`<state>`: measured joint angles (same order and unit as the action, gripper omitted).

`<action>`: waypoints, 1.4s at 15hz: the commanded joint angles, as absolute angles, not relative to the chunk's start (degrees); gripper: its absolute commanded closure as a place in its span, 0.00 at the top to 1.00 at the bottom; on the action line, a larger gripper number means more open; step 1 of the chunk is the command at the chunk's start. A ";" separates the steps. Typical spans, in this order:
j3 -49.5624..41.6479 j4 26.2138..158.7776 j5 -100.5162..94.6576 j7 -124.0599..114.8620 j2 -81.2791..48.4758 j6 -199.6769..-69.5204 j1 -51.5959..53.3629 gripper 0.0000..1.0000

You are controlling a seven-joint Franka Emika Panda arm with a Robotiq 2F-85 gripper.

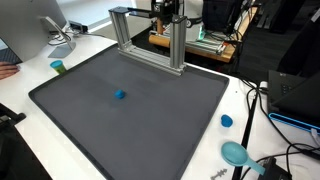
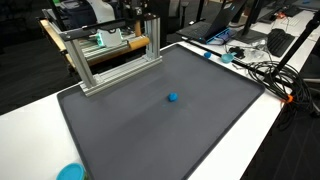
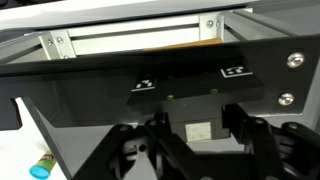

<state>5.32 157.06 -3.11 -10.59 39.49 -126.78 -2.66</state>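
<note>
In the wrist view my gripper (image 3: 200,132) has a small dark block with a white label (image 3: 188,131). The block shows below a black plate with two marker tags (image 3: 150,70). One finger (image 3: 156,135) stands at each side of the block, and I cannot make out a gap or firm contact. In both exterior views the gripper (image 1: 168,14) (image 2: 150,22) is behind the aluminium frame (image 1: 150,45) (image 2: 115,60) at the back of the dark mat. A small blue object (image 1: 120,96) (image 2: 172,98) lies alone on the mat, far from the gripper.
The dark mat (image 1: 100,125) covers most of a white table. A teal cup (image 1: 58,67), a blue cap (image 1: 226,121) and a teal spoon (image 1: 235,152) sit on the table's margins. Cables (image 1: 262,100) trail along one side, and a wooden bench stands behind the frame.
</note>
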 commanded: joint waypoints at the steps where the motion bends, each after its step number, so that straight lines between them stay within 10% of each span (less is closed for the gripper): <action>1: 4.08 157.62 -2.07 -8.49 40.22 -126.76 -1.00 0.67; 4: 2.65 157.05 -1.50 -4.62 39.89 -126.33 0.29 0.97; 7: 1.77 157.11 -1.08 -2.50 39.96 -126.47 1.41 1.00; 13: 1.24 158.56 -1.90 -2.76 42.02 -125.85 0.38 0.74; 19: 0.67 157.19 -1.88 -1.12 41.49 -124.14 0.84 0.78; 21: 0.15 157.18 -1.91 0.18 41.59 -124.08 0.94 0.53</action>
<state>1.42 157.29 -2.54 -2.31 40.29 -125.57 0.43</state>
